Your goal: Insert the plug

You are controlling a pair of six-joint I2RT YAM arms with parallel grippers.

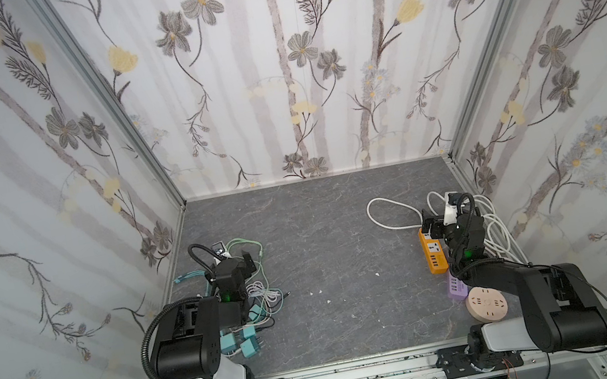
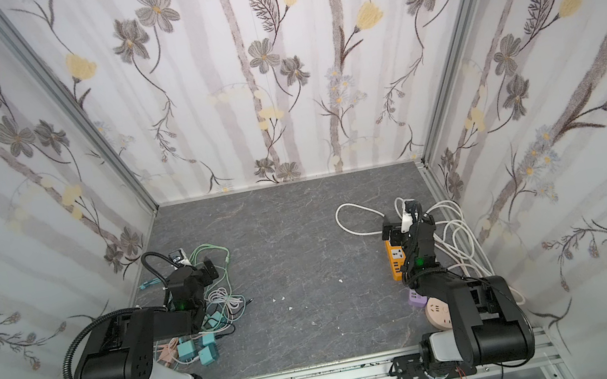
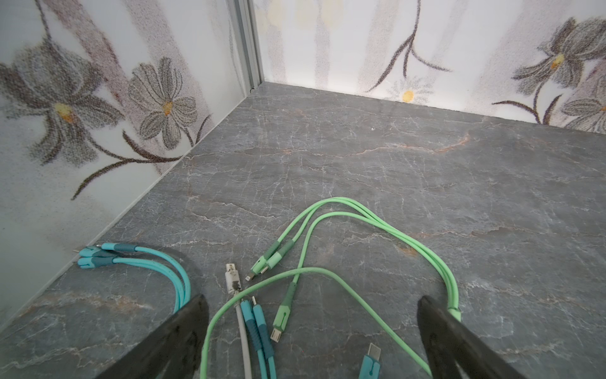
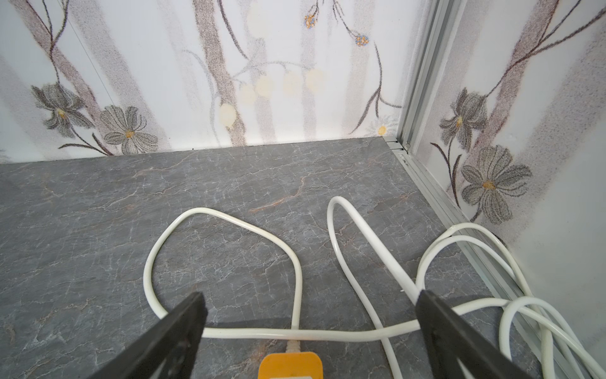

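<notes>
On your left, the left gripper (image 3: 313,300) is hanging wide open over the green cables (image 3: 452,288), gripping nothing. The teal plugs (image 1: 247,346) are lying near that arm's base. On your right, the right gripper (image 4: 311,297) is standing wide open and empty, just above the orange power strip (image 1: 434,256) and its white cord (image 4: 249,334).

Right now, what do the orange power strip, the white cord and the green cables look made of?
Orange power strip: hard moulded plastic, smooth with a slight sheen.
White cord: likely PVC-type jacket, glossy, lies in soft loops.
Green cables: probably matte silicone or soft rubber; limp curves, darker moulded strain reliefs.
</notes>
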